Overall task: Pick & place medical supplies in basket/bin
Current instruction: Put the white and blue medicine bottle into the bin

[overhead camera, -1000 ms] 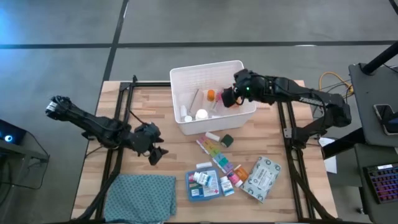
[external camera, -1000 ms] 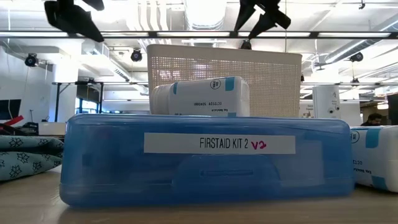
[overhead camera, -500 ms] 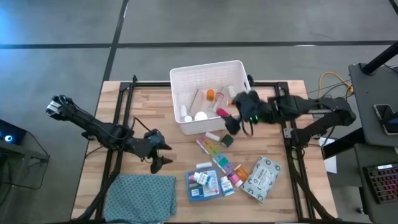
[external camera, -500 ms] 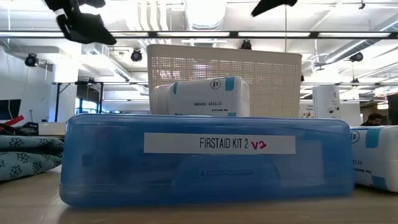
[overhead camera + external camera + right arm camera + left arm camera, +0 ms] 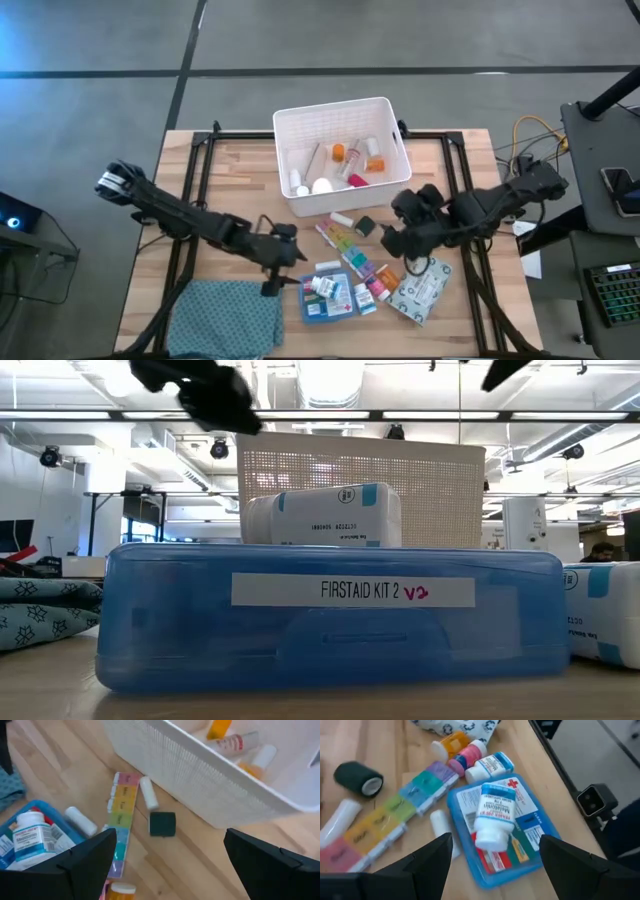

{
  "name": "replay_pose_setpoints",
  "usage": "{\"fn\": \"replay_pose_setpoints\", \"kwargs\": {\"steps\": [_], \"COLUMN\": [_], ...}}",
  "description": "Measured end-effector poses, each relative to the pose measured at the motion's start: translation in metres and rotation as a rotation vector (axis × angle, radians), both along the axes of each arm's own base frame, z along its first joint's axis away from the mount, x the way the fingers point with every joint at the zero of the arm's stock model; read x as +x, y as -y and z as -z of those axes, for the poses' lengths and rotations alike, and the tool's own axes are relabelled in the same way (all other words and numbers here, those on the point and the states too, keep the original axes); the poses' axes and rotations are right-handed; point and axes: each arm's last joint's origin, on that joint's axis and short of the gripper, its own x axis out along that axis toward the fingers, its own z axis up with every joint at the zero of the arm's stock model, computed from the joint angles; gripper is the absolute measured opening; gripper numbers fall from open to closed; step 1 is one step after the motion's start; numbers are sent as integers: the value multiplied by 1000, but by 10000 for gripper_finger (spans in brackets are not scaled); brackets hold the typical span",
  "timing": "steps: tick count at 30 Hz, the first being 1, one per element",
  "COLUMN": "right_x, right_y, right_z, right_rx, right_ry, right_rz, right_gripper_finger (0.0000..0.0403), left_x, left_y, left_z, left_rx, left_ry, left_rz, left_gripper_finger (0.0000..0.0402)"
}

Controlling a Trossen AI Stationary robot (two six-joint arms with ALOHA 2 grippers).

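Note:
The white bin (image 5: 395,160) stands at the table's far middle and holds several small bottles and tubes. In front of it lie a white tube (image 5: 342,218), a dark roll (image 5: 365,227), the multicoloured pill organiser (image 5: 350,250), small orange and pink containers (image 5: 380,280) and the wipes pack (image 5: 423,287). The blue first-aid box (image 5: 328,300) lies flat with a white bottle (image 5: 492,817) on its lid. My left gripper (image 5: 288,270) hovers open just left of the box (image 5: 535,835). My right gripper (image 5: 392,243) hovers open right of the organiser (image 5: 122,810), nothing between its fingers.
A teal patterned cloth (image 5: 228,318) lies folded at the near left corner. Dark frame rails (image 5: 190,210) run along both sides of the table. Bare wood shows left of the bin and along the right side near the wipes pack.
My left gripper has gone right and toward the near edge, sinking and rolling, from the table's left part to beside the blue box. My right gripper has left the bin, swinging toward the near edge to a spot above the table right of the pill organiser.

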Motion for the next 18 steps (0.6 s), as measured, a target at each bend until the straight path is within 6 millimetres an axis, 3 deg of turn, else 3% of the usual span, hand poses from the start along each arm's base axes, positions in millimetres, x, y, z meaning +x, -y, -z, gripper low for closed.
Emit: {"fn": "replay_pose_setpoints", "kwargs": {"steps": [11, 18], "right_x": [-29, -43], "right_y": [-31, -46], "right_z": [8, 19], "right_rx": [19, 28], "right_ry": [-34, -42], "right_rz": [9, 14], "right_gripper_finger": [359, 359], "left_x": [60, 82], "left_y": [23, 31], "left_z": [19, 35], "left_rx": [9, 26], "left_ry": [-74, -108], "left_rz": [104, 97], "left_gripper_finger": [276, 276]}}
